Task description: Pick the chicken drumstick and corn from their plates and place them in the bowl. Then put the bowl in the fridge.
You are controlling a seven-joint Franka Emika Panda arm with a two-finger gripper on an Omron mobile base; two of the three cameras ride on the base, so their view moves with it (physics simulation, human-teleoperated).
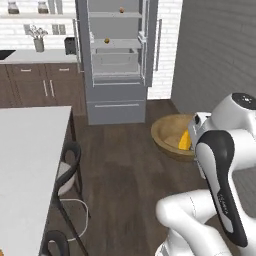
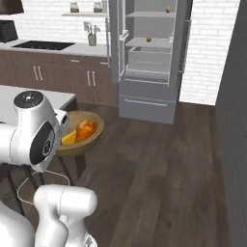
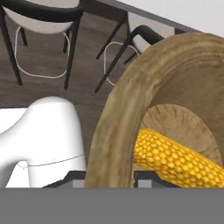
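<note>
Wooden bowl (image 3: 118, 127) with corn (image 3: 175, 159), rim apparently pinched between fingers (image 3: 144, 177).

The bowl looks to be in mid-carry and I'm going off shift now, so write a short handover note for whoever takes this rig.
Gripper: hidden behind the arm in both base views; in the hand view the bowl's rim runs down between the fingertips. The bowl is held in the air above the wood floor, so it reads as gripped.
Bowl contents: corn and chicken drumstick both inside.
Fridge: ahead across the floor, doors open, shelves showing.
Done: both foods in the bowl, bowl lifted.
Left: carry the bowl to the fridge, set it on a shelf, release.
</note>
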